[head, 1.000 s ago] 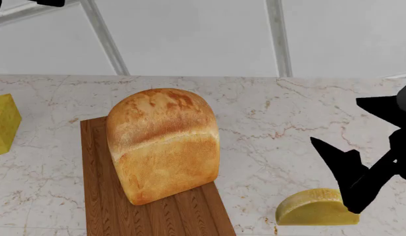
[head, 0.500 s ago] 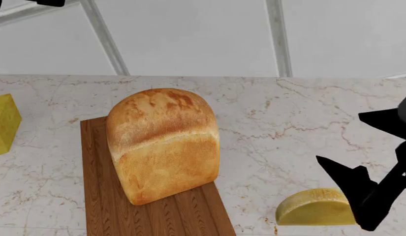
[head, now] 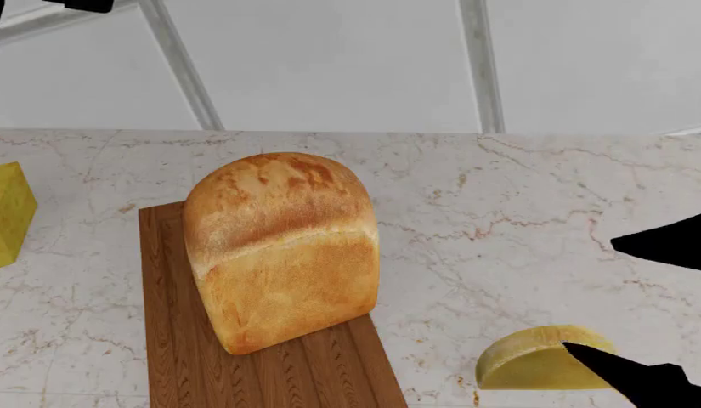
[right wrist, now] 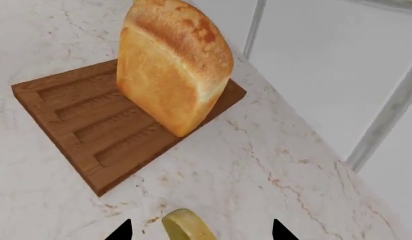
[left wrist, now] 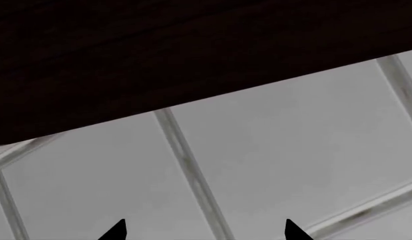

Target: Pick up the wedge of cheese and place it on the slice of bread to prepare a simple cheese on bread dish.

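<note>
The right hand (head: 645, 310) hangs spread at the desk's (head: 498, 204) right edge, one finger tip over the wedge of cheese (head: 537, 361), which lies on bare marble near the front edge. The slice of bread (head: 282, 246) stands on the cutting board (head: 180, 340), well apart, open marble between.

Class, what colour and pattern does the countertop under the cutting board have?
The countertop is off-white marble with thin brownish veins, clearest in the head view.

Right end effector (head: 656, 306) low at right edge of head view, fingers spread wide apart, nothing between them.
</note>
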Available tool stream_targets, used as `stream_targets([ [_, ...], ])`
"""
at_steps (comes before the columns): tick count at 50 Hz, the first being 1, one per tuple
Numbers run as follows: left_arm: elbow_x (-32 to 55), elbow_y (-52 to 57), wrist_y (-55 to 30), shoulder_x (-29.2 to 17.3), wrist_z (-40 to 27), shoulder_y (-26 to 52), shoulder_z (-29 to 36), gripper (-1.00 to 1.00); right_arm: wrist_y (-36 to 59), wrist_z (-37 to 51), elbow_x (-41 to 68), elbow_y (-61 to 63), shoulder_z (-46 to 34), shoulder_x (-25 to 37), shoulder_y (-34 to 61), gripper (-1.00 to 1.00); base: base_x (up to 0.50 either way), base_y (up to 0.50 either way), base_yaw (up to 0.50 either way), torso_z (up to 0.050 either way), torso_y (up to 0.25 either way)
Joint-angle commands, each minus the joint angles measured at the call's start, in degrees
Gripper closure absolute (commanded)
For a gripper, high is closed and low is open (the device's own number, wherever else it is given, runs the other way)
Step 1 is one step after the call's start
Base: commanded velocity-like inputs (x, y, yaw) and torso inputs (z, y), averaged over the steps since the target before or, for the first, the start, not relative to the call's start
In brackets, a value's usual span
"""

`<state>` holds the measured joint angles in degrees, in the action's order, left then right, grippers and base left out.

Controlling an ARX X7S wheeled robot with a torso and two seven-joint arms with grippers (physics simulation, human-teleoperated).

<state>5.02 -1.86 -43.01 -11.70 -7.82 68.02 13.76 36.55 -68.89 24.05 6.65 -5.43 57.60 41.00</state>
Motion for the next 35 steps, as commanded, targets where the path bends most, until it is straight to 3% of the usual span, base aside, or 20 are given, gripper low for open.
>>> stream_targets([
  [1, 0.6, 3.0, -0.4, -0.1, -0.4, -3.1, -0.6, -1.00, -7.6, -8.7, -3.2, -4.5, -4.1, 1.3, 1.8, -1.00, 0.00, 0.00, 0.00, 0.000, 0.000],
  [7, 0.7, 3.1, -0.5, -0.1, -0.6, -3.1, -0.5, -1.00, -14.0, -13.7, -9.2, -12.0, -11.2, -1.9, 9.7, -1.00, 0.00, 0.00, 0.00, 0.000, 0.000],
  [14, 1.0, 3.0, -0.5, -0.2, -0.5, -3.0, -0.5, -1.00, -23.0, -14.7, -12.3, -21.4, -14.1, -5.0, 11.4, -1.00, 0.00, 0.00, 0.00, 0.000, 0.000],
  [35, 1.5, 2.8, -0.6, -0.5, -0.9, -2.9, -0.2, -1.00, -32.3, -13.7, -19.2, -39.0, -21.2, -12.6, 19.0, -1.00, 0.00, 0.00, 0.00, 0.000, 0.000],
])
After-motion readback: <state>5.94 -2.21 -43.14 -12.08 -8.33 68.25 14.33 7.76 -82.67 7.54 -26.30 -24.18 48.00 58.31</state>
